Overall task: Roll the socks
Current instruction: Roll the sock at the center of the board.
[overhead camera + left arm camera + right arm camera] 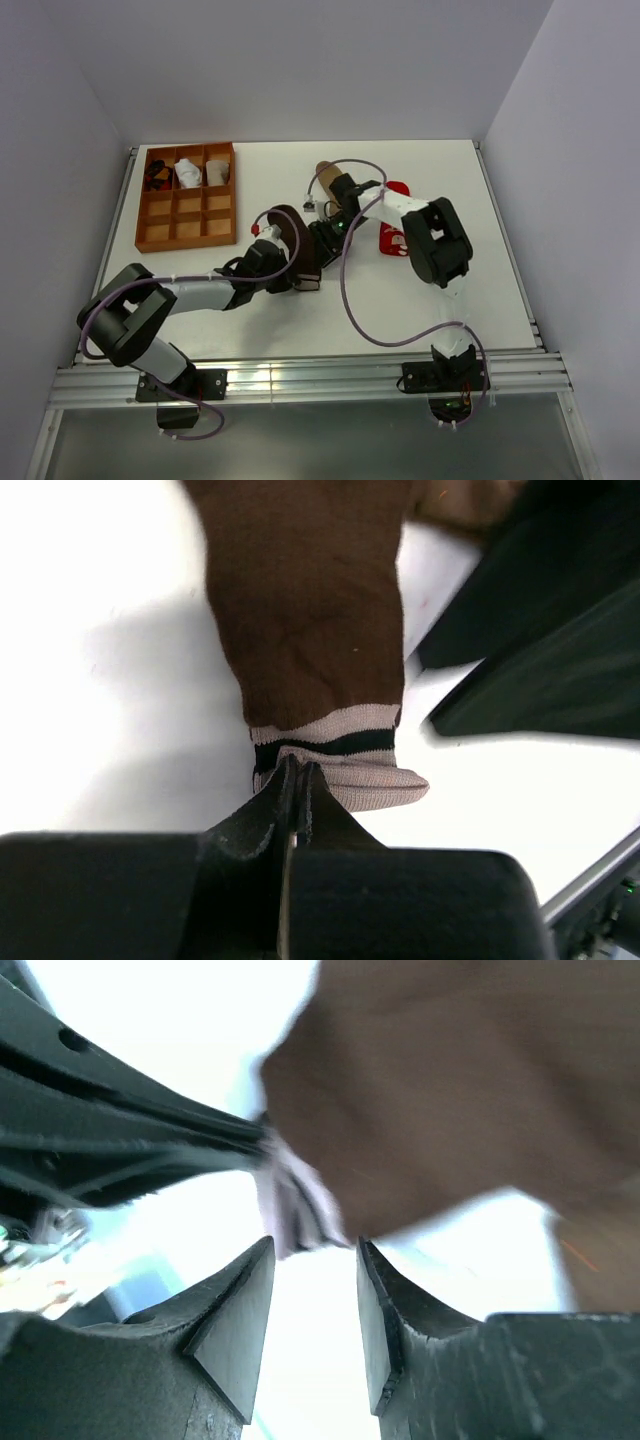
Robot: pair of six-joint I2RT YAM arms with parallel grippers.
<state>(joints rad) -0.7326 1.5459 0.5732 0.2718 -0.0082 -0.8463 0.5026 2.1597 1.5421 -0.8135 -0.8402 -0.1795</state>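
- Pressed together at the bottom of the left wrist view, the left pincer [297, 772] is pinching the striped cuff [330, 745] of the dark brown sock [300, 610]. Its tips are biting the left end of the cuff's pale edge.
- From that cuff the dark brown sock is stretching away across the white surface [100, 680], lying flat, with the pale band and its dark stripe nearest the tips.
- In its own wrist view the right pincer [315, 1280] is standing spread, with nothing between its fingers. It is hovering just beside the same cuff, whose blurred pale edge is showing right above the gap.
- Seen from above, the two pincers are meeting near the middle of the surface, the left arm reaching in from the near left and the right arm bending back from the right.
- Beyond them the tan sock [323, 178] is lying partly hidden under the right arm.
- To the right, the red sock [391, 242] is lying on the surface, also partly covered by that arm.
- At the far left a wooden tray [160, 240] with small compartments is sitting on the surface, and its back row is holding small sock bundles [188, 172], one dark and two pale.
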